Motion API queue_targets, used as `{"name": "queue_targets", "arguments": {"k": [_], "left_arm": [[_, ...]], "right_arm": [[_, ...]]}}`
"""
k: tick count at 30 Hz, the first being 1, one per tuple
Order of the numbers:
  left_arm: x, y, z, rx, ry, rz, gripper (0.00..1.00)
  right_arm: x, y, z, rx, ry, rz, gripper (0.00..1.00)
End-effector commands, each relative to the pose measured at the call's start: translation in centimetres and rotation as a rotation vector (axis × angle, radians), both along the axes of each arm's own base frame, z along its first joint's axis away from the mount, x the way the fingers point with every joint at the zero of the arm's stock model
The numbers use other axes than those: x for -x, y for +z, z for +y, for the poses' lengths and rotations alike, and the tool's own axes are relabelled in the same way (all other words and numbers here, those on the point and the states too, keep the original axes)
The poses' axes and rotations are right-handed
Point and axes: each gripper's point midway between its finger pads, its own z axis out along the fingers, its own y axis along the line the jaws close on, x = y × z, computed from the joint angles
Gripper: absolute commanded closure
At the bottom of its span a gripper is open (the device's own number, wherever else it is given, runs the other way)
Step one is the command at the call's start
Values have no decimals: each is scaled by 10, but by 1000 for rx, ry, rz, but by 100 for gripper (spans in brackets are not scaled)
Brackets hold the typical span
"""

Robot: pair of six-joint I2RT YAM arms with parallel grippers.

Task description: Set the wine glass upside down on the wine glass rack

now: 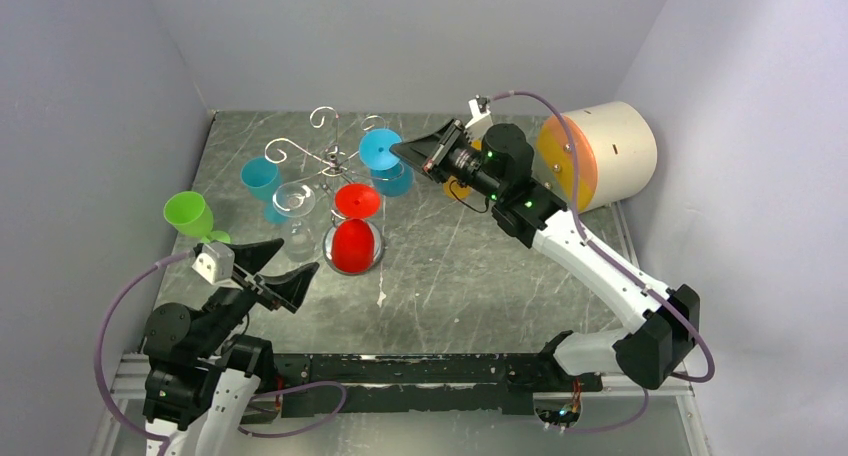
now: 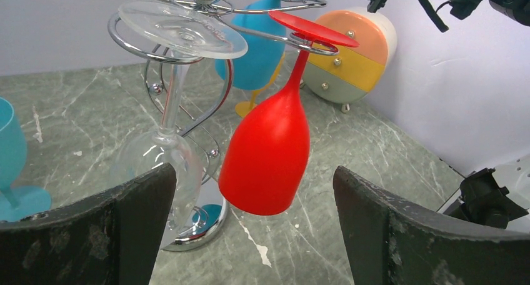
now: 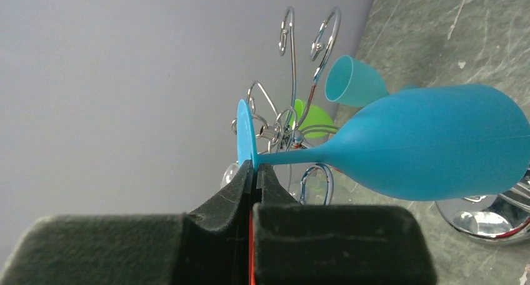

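The silver wire rack (image 1: pixel 335 161) stands mid-table, its round shiny base (image 2: pixel 200 225) low in the left wrist view. A red glass (image 1: pixel 354 241) and a clear glass (image 1: pixel 293 201) hang upside down from its arms. My right gripper (image 1: pixel 410 151) is shut on the foot of a blue wine glass (image 1: pixel 385 161), held upside down at the rack's right side. In the right wrist view the fingertips (image 3: pixel 265 175) pinch the blue foot and the bowl (image 3: pixel 437 141) points away. I cannot tell whether the foot rests on a rack arm. My left gripper (image 1: pixel 283 269) is open and empty, facing the red glass (image 2: pixel 269 147).
A teal glass (image 1: pixel 262 181) and a green glass (image 1: pixel 188 216) stand upright left of the rack. A cream cylinder with an orange and yellow face (image 1: pixel 600 156) lies at the back right against the wall. Grey walls close in three sides.
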Motion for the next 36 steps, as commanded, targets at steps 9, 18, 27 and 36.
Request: {"name": "queue_targets", "arguments": {"k": [9,18,27,36], "left_arm": [[8,11,5,25,22,-72,1],[5,8,7,27,38,-59,1],[3,8,10,31,58,-55,1],[1,6,11,31,67,-50,1]], "right_arm": [[17,14,13,-30,125,-54,100],[27,12,15,-18,160,-60,100],[34,14,3,7,129,-79,100],[33,11,-6,29,88,-76,100]]}}
